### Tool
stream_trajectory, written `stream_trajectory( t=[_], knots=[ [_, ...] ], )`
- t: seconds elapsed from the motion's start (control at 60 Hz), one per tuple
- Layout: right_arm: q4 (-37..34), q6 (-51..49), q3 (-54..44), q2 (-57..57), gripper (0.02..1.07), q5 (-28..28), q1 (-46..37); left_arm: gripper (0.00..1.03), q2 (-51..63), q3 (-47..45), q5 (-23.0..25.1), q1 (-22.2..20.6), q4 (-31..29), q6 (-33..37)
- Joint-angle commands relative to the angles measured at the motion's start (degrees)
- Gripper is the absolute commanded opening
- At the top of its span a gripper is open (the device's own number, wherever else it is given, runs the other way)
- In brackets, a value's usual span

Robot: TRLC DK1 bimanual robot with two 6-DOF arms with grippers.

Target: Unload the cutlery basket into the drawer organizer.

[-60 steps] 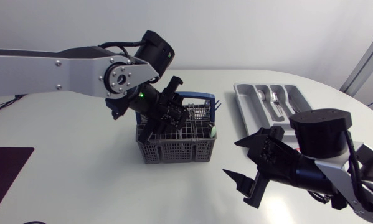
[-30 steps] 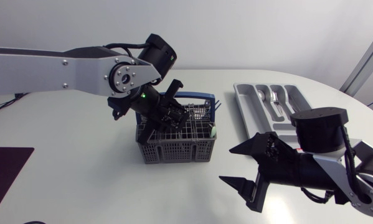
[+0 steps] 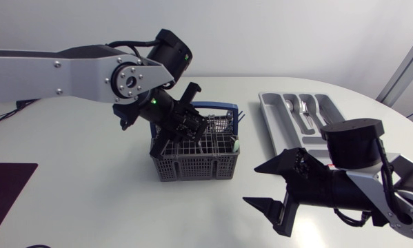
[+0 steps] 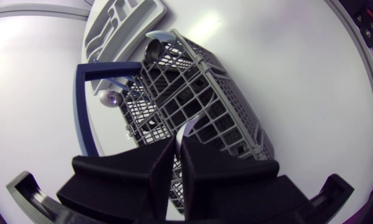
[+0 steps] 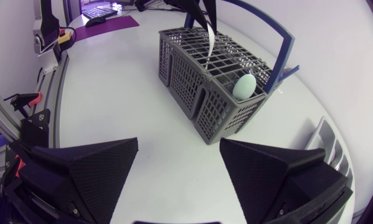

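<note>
Cutlery basket [image 3: 196, 162], grey plastic mesh with blue handle, mid-table near the grey drawer organizer [image 3: 272, 114]; left gripper [image 4: 177, 140] pinched narrow on a thin pale utensil [image 5: 209, 43], so lift straight up, clear of the grid, before swinging across; right gripper [image 5: 177, 149] wide, empty.

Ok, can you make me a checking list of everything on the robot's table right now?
Surface: white table, smooth.
Job's things: grey plastic cutlery basket with blue handle, cutlery inside; grey drawer organizer tray with metal forks in it.
Clutter: dark purple flat mat at a table corner.
Grippers: left gripper shut on a thin pale cutlery piece over the basket; right gripper open beside the basket, holding nothing.
Cables: black cable on the left arm, another on the right arm.
Surroundings: pale wall behind the table; keyboard beyond the purple mat.
</note>
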Motion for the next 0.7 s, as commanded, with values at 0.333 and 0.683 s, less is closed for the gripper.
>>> stream_trajectory(
  t=[0.333,0.683],
  knots=[
    [-1.46,1.67,0.54,-1.36,0.97,0.57,1.69,0.14,-6.39,0.34,-1.26,-0.10,-2.23,2.02],
    [-1.46,1.84,0.28,-2.06,0.97,2.51,3.36,0.15,-9.46,0.34,-3.54,-1.24,-4.51,3.25]
  ],
)
